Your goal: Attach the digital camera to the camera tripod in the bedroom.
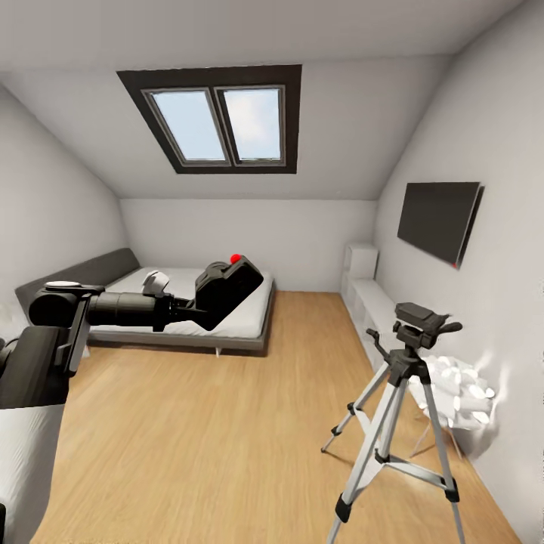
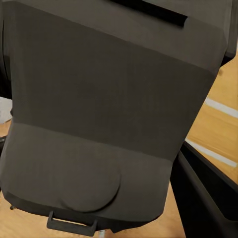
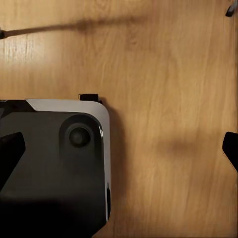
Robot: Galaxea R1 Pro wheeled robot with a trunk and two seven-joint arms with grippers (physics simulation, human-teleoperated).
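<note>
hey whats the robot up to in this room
The robot's left arm is holding the digital camera up in the air over the wood floor, tilted, with its red button on top. The camera tripod stands to the right near the wall, its black head bare, so the camera is not mounted yet and is well apart from it. Behind are the bed, a double skylight and a wall TV. The right wrist view looks down at the floor and the robot's base.
</note>
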